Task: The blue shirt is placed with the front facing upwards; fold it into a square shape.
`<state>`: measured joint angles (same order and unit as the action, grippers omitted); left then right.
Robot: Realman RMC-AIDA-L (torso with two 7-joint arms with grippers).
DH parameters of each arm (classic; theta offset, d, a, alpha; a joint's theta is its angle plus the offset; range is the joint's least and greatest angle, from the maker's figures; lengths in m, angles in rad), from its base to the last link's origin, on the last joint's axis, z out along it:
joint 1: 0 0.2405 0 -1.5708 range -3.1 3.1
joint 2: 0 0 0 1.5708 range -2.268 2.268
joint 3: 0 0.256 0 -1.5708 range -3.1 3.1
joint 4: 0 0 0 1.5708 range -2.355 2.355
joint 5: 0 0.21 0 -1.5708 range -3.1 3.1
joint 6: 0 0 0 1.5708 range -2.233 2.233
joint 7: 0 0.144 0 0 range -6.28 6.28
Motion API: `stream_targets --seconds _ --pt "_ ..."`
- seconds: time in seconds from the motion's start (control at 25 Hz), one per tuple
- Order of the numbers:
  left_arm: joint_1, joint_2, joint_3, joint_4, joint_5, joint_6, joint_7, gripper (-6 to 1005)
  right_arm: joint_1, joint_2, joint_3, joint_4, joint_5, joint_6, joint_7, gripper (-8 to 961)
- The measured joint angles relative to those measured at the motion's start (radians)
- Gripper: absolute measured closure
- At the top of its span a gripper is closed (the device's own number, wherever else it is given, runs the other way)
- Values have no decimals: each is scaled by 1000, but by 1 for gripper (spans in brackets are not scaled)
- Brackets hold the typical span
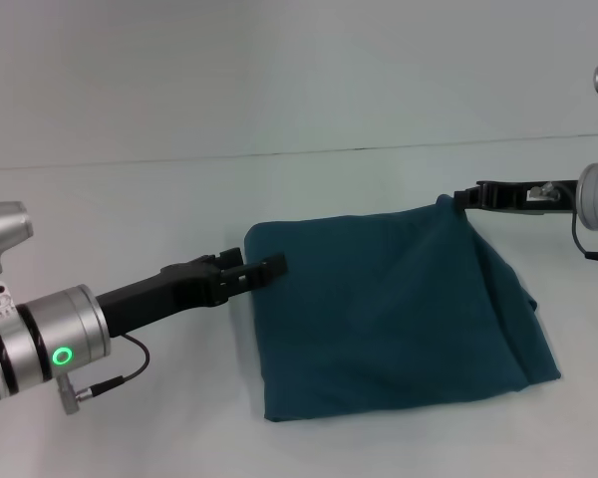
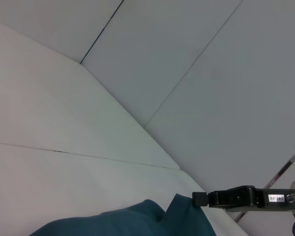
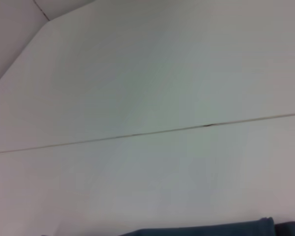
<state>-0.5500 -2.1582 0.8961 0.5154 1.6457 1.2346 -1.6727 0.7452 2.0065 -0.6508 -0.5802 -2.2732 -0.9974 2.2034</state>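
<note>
A pale surface (image 1: pixel 130 199) fills most of the head view, crossed by a thin seam line and meeting a plain wall behind. At its centre lies the blue shirt (image 1: pixel 389 319), folded into a rough, slightly skewed rectangle with only plain teal cloth facing up; no print, neckline or label can be seen on it. Its right side bulges in loose layered folds, and its far right corner is drawn up to a point off the surface.

That raised corner meets the right pincer (image 1: pixel 465 198), which reaches in level from the right edge of the picture, its arm cut off by the frame. The tips sit right at the fabric and look closed on it, though the contact itself is small and dark. The left wrist view shows the same pincer (image 2: pixel 200 198) from across the shirt (image 2: pixel 137 221), its black tip pressed against the lifted peak of cloth.

The left pincer (image 1: pixel 264 270) stretches in from the lower left, its tips over the shirt's near left edge; they are parted wide and not gripping the cloth. The right wrist view shows mostly bare surface, with only a sliver of the shirt (image 3: pixel 211 229) along the picture's edge.
</note>
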Motion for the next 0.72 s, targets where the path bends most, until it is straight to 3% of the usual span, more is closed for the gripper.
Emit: stream_targets --seconds 0.28,0.72 --pt "1 0 -2 0 0 -1 -9 45 0 -12 -3 -1 0 -8 6 854" --pt "1 -1 -2 0 0 4 -10 46 -36 -7 -6 10 -10 24 7 820"
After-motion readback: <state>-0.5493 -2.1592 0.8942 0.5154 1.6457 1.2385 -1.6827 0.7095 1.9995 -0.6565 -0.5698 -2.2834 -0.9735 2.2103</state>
